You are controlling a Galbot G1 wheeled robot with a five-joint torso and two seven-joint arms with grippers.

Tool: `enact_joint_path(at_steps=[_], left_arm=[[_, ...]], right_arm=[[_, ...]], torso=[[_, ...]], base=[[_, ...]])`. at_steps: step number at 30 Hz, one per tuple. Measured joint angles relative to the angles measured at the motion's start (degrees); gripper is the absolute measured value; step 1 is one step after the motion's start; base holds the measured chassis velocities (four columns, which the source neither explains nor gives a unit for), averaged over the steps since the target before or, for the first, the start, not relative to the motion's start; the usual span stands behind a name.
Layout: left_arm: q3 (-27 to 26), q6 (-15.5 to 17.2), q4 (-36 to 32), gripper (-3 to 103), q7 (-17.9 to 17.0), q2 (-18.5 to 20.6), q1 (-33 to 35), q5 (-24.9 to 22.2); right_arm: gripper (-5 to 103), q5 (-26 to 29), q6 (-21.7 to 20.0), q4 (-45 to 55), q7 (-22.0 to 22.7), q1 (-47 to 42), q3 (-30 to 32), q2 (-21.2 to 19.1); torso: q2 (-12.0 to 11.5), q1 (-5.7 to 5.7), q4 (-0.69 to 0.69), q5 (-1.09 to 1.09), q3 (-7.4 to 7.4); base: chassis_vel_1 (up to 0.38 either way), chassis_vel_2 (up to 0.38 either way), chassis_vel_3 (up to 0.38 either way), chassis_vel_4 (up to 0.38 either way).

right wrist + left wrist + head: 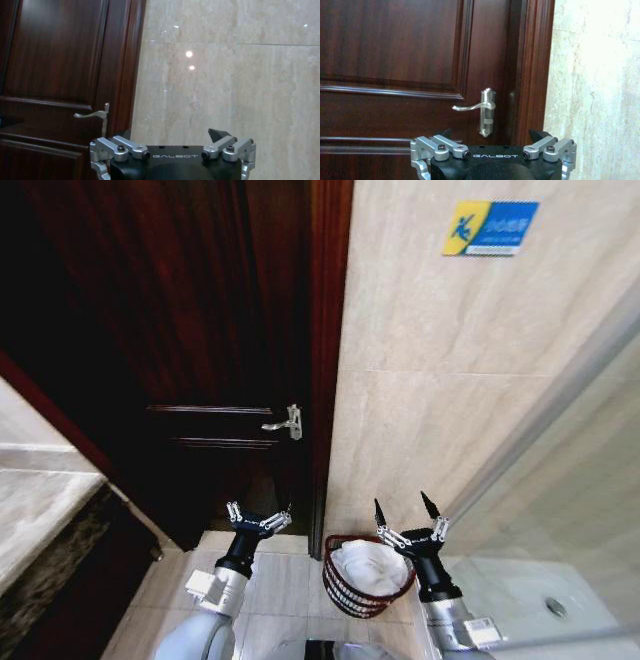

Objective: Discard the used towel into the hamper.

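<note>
The hamper [347,597], a small round dark reddish wire basket, stands on the tiled floor against the beige wall. A white towel [368,565] lies crumpled inside it. My right gripper [404,507] hovers just above the hamper's right rim, open, with nothing between its black fingertips [430,502]. My left gripper [260,510] is raised over the floor to the left of the hamper, open and empty. Both wrist views show widely spread jaws: the left gripper [492,133] faces the door and the right gripper [171,132] faces the wall.
A dark wooden door [200,330] with a silver lever handle [285,423] stands straight ahead. A stone counter [40,500] juts in at the left. To the right are a glass shower partition and a floor drain [556,607]. A blue and yellow sign [490,227] hangs on the wall.
</note>
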Motion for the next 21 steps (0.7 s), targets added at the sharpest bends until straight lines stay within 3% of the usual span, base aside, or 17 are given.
enact_joint_path(at_steps=[21], left_arm=[[0.0,0.0,0.0,100,0.0,0.0,0.0,0.0]], right_arm=[[100,0.0,0.0,0.0,0.0,0.0,0.01,0.0]], torso=[[0.05,0.01,-0.03,0.0,0.03]], base=[[0.0,0.0,0.0,0.0]])
